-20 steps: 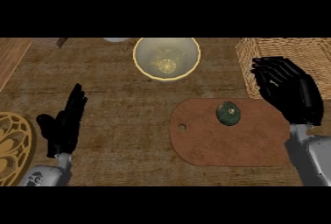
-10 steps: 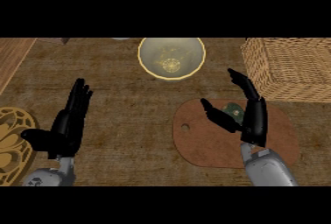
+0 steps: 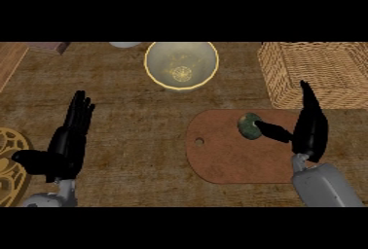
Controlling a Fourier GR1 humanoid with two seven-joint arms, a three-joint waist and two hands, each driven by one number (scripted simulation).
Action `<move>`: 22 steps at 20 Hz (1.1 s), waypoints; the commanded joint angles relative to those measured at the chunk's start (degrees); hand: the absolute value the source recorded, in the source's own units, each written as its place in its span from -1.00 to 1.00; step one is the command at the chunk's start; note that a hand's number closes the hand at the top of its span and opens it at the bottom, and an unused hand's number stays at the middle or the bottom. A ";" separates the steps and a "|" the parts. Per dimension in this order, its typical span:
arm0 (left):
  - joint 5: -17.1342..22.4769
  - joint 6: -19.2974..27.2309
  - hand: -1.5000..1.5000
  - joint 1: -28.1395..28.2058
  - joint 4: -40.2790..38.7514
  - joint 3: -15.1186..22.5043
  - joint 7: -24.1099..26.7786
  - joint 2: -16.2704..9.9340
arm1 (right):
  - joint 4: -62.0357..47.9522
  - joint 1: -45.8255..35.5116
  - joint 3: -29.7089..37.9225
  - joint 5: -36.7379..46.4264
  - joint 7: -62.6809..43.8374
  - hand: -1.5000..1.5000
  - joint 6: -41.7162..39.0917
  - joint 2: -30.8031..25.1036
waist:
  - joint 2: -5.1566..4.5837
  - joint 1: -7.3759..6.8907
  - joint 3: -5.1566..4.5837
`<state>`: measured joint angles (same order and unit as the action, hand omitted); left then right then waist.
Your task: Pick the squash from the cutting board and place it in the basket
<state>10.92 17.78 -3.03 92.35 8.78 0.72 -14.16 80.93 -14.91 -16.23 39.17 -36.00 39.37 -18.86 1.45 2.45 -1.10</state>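
Note:
A small dark green squash (image 3: 250, 125) lies near the far edge of the brown cutting board (image 3: 230, 160). My right hand (image 3: 310, 127) stands edge-on just right of the squash, fingers straight and pointing away from me, with its thumb reaching left to the squash's side. The hand is open and holds nothing. A woven basket (image 3: 316, 70) sits at the far right, beyond the board. My left hand (image 3: 66, 143) rests open at the left, fingers up.
A yellow-rimmed bowl (image 3: 181, 64) lies at the far middle of the wooden counter. A patterned golden plate (image 3: 10, 160) shows at the left edge beside my left hand. Small objects peek in at the far left corner.
My right hand has shifted right across the board and now stands right of the squash instead of over it. The left hand has barely moved.

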 commanded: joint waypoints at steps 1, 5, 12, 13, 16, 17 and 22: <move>0.19 -0.15 0.00 1.00 0.54 0.09 0.19 0.10 | 0.71 -1.53 -1.24 5.18 -13.05 -1.00 -12.02 -3.98 | 0.35 -0.04 -0.12; 0.40 -1.16 0.00 0.83 0.85 -0.34 0.09 -0.96 | 7.91 -7.11 -5.02 4.46 -25.17 -1.00 -26.10 -2.47 | 0.42 -1.28 0.19; -0.19 -0.79 0.00 1.81 2.04 1.57 -0.08 0.80 | 20.10 -17.17 -5.29 1.29 -46.93 -1.00 -44.89 1.48 | -0.33 -1.63 0.78; -0.02 -1.06 0.00 2.60 1.94 1.15 1.73 0.93 | 21.14 -19.32 -4.09 0.68 -48.71 -1.00 -47.18 1.17 | -0.22 -1.66 0.71; -0.48 -0.51 0.00 2.72 2.14 1.40 2.04 1.60 | 19.42 -16.72 -4.57 3.50 -49.10 -1.00 -49.30 2.60 | -0.52 -1.45 0.82; 0.40 -1.14 0.00 2.26 1.85 0.28 1.51 0.85 | 18.02 -18.00 -3.00 2.73 -49.13 -1.00 -51.02 2.56 | -0.64 -1.63 0.79; 0.70 -1.54 0.00 2.10 2.38 -0.19 0.35 0.43 | 17.92 -14.59 -1.44 4.67 -49.19 -1.00 -52.43 3.76 | -0.87 -1.46 0.94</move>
<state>11.18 16.46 -1.09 94.29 9.11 1.66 -13.59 97.77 -29.67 -18.30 42.88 -71.12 -5.36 -16.42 0.74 0.91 -0.27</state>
